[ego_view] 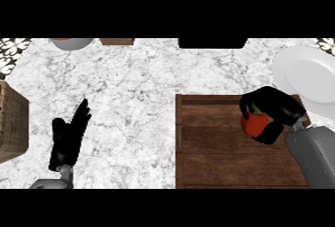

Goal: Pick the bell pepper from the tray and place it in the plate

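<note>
A red bell pepper (254, 124) with a green stem is held over the right part of the brown wooden tray (216, 155). My right hand (276, 108) is curled round it from above and the right, hiding most of its far side. The white plate (307, 80) lies just beyond the tray's far right corner, close to that hand. My left hand (68, 135) rests open over the marble counter at the left, fingers pointing away, holding nothing.
A wicker basket (12, 122) juts in at the left edge. A grey bowl (71, 43), a small wooden item (118, 41) and a dark object (212, 42) sit along the far edge of the counter.
</note>
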`<state>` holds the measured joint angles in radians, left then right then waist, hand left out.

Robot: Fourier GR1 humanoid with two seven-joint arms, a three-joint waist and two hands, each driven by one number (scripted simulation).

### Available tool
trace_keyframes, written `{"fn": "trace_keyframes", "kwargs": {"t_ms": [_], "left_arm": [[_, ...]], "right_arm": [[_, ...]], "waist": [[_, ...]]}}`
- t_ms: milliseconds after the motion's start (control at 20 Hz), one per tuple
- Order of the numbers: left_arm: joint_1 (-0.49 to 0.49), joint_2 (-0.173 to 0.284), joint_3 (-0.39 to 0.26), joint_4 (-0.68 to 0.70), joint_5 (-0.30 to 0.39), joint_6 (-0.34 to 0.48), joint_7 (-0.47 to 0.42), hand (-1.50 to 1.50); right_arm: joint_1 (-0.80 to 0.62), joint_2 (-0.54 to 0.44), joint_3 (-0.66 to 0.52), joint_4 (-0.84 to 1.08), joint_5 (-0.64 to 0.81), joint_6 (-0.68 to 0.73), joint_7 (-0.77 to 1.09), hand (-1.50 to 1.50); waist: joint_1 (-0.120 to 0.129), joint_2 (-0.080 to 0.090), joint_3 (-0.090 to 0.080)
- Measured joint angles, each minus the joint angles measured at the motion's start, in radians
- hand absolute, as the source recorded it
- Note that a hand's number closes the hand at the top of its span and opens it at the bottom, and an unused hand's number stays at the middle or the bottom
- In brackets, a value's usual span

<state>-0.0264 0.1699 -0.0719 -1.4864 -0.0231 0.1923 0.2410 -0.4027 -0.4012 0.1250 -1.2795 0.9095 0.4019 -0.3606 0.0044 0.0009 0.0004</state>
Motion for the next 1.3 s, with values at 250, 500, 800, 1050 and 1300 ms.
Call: {"fn": "trace_keyframes", "kwargs": {"t_ms": [250,500,800,1050,1300], "left_arm": [[-0.007,-0.009,-0.001,0.008,-0.004,0.001,-0.005,0.00],[-0.007,-0.008,0.014,0.021,0.001,-0.007,-0.017,0.00],[-0.006,-0.001,0.018,0.005,0.000,-0.015,-0.003,0.00],[0.001,-0.013,0.015,0.001,-0.008,-0.018,-0.009,0.00],[-0.002,-0.027,0.017,0.008,-0.019,-0.015,-0.020,0.00]], "right_arm": [[-0.037,0.013,-0.146,0.114,-0.004,-0.152,0.082,1.50],[-0.091,-0.011,-0.252,0.146,-0.041,-0.234,0.080,1.50],[-0.134,-0.036,-0.387,0.093,-0.091,-0.343,0.140,1.50],[-0.180,-0.087,-0.463,0.128,-0.115,-0.357,0.203,1.50],[-0.244,-0.146,-0.513,0.307,-0.121,-0.407,0.175,1.50]], "waist": [[0.004,0.003,0.001],[0.001,0.001,0.000],[-0.004,-0.002,0.000],[-0.001,-0.001,-0.001],[0.006,0.002,0.000]]}}
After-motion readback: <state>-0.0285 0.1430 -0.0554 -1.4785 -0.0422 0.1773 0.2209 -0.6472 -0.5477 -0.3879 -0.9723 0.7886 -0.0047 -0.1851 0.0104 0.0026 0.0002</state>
